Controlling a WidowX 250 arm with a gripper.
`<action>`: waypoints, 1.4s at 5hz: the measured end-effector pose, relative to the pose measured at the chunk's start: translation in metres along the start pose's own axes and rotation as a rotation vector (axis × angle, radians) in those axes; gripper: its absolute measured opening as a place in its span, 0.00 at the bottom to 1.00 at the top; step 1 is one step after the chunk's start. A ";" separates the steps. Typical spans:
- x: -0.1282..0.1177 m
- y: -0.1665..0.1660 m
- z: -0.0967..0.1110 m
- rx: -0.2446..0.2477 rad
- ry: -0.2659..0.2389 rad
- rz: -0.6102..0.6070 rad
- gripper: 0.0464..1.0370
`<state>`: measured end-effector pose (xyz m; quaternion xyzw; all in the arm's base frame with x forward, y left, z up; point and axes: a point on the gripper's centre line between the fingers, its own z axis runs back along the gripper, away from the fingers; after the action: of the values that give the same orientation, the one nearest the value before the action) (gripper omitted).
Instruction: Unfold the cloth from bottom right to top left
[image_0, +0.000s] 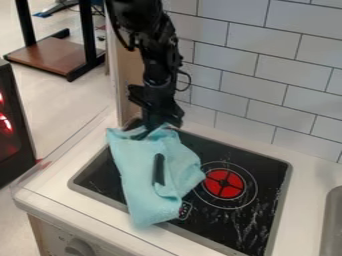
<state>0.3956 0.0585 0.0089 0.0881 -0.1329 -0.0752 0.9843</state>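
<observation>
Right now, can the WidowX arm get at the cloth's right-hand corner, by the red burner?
Probably yes. The claw is at the top edge of the light-blue cloth, and nothing stands on the stovetop between it and that corner.

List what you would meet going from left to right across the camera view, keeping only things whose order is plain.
Dark unit with a red glow → light blue cloth → red burner disc → grey sink edge
</observation>
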 end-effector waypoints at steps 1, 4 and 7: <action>-0.001 0.003 0.000 0.017 0.011 0.014 0.18; -0.001 0.011 0.043 0.001 0.016 0.081 0.97; 0.007 0.012 0.104 -0.058 -0.097 0.096 0.96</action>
<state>0.3752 0.0535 0.1113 0.0495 -0.1822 -0.0358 0.9814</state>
